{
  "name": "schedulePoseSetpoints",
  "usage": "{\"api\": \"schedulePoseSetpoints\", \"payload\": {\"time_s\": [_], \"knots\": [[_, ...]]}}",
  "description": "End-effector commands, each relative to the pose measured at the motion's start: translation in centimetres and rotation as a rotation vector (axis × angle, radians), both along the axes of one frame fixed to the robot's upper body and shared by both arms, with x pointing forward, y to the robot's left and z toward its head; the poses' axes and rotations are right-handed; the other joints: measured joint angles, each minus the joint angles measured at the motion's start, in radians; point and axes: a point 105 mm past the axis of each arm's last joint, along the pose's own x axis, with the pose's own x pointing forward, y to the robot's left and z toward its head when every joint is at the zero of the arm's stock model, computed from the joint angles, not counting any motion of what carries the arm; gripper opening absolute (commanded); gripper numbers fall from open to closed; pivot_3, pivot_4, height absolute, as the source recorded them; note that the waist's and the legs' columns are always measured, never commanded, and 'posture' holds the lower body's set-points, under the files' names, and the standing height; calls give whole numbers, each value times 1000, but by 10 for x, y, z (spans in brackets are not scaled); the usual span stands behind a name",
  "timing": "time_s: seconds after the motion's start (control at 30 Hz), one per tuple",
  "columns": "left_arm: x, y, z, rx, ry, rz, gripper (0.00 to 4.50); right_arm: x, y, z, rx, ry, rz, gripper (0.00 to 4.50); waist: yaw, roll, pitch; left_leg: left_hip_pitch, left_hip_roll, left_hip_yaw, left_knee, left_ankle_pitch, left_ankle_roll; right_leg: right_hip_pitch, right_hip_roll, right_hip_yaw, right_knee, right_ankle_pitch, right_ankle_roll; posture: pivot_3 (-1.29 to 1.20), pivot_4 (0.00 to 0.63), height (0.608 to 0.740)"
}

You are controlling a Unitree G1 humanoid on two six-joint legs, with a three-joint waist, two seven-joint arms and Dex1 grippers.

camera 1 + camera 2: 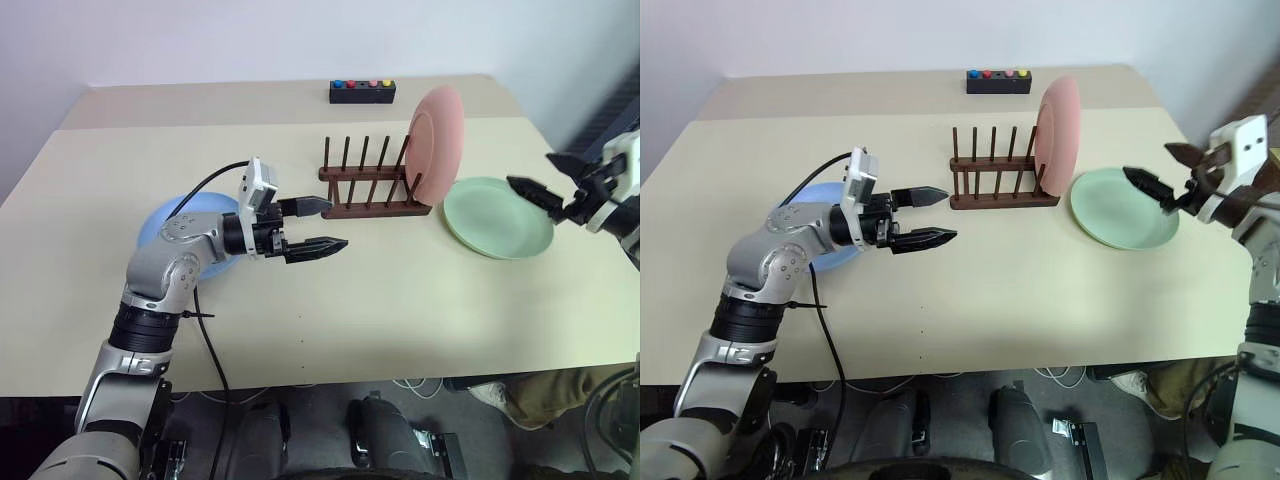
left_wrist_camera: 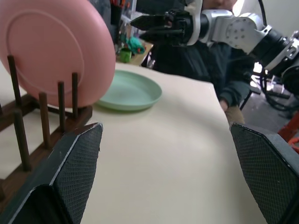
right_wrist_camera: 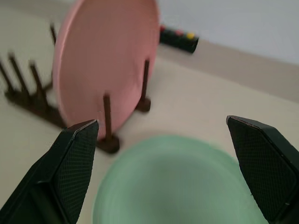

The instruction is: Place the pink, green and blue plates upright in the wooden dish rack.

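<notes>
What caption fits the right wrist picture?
Open right gripper hovers above the green plate; pink plate upright in rack.

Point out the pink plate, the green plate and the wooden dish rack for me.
pink plate (image 1: pixel 437 143), left eye view, middle of its upright face.
green plate (image 1: pixel 497 216), left eye view, flat centre.
wooden dish rack (image 1: pixel 352 209), left eye view, near base rail.

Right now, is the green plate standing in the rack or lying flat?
Flat. The green plate lies on the table beside the wooden dish rack, outside its pegs.
</notes>
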Motion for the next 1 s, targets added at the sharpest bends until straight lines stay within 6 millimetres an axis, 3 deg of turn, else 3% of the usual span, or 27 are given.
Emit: {"api": "schedulePoseSetpoints", "payload": {"time_s": [0.03,0.47,0.87,1.0], "knots": [[-1,-1,5,24,-35,-12,4500,-3,8,-7,-153,30,54,4476,-1,0,0,0,0,0,0,0,0,0,0,0,0,0,0,0,150,740],[-4,2,0,41,-38,5,4500,1,6,-51,-244,204,64,4476,0,0,0,0,0,0,0,0,0,0,0,0,0,0,0,0,150,740],[-5,3,0,38,-41,12,4500,3,-1,-67,-319,273,58,4476,-1,0,0,0,0,0,1,0,0,0,0,0,0,0,0,0,150,740],[-6,3,-1,39,-41,14,4500,6,-4,-70,-326,284,39,3338,0,0,0,0,0,0,1,0,0,0,0,0,0,0,0,0,150,740]]}}
